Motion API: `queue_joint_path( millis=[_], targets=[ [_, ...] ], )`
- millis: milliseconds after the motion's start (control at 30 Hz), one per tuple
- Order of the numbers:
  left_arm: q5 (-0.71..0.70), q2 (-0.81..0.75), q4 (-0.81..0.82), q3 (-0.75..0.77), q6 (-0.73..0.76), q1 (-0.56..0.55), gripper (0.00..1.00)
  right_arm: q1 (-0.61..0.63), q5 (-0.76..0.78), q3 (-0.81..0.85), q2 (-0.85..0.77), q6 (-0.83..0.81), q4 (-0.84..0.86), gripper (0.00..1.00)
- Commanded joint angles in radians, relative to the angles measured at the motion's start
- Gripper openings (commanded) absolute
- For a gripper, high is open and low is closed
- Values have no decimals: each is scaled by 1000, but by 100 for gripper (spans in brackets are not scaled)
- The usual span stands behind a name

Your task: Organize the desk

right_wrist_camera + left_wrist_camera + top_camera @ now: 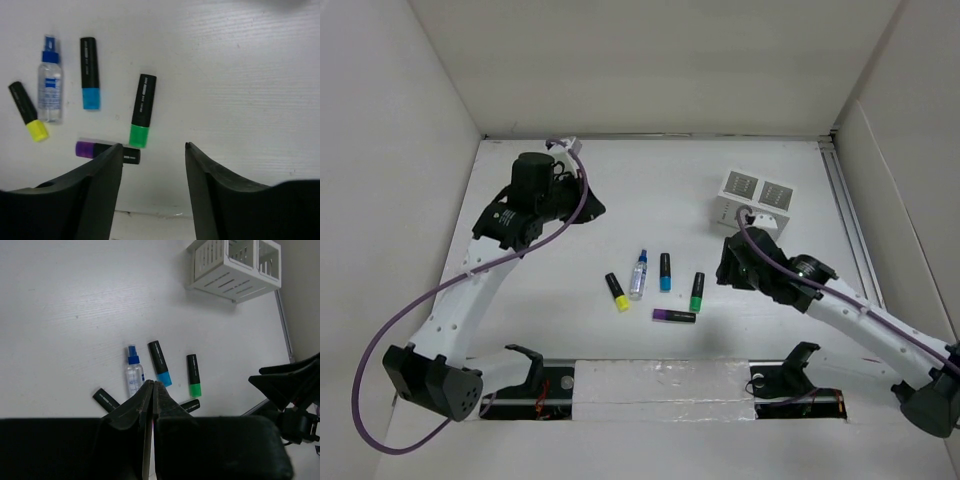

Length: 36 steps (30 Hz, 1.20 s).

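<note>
Left gripper (152,384) pinched closed, empty. Right gripper (152,146) spread wide, empty, near green marker (141,111) and spray bottle (49,90) on counter (240,75).

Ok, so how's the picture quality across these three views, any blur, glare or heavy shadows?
Top external: even soft light, all sharp, faint shadows only. Left wrist: the left gripper is a dark blur up close; the organizer box casts a soft shadow. Right wrist: the right gripper is dark and soft-edged, the green highlighter slightly soft.
</note>
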Motion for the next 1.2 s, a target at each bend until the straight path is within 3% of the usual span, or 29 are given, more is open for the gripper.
queue_joint_path(
  millis=[0,333,400,533,633,900,1167],
  targets=[
    [55,-49,41,-45,18,0,0,10,-15,-34,45,24,41,60],
    [79,-128,53,-108,41,0,0,10,-59,-31,326,-14,201,62],
    [74,-137,50,-111,41,0,4,10,-65,-2,409,-29,233,62],
    [49,-162,50,-124,30,0,24,10,-68,35,536,-40,271,61],
    [25,-177,42,-130,26,0,30,-1,-74,49,595,-43,305,61],
    [29,-183,19,-131,37,0,31,-50,-99,89,670,-69,354,61],
    [3,-171,13,-110,55,0,30,-59,-90,110,719,-57,362,53]
  ],
)
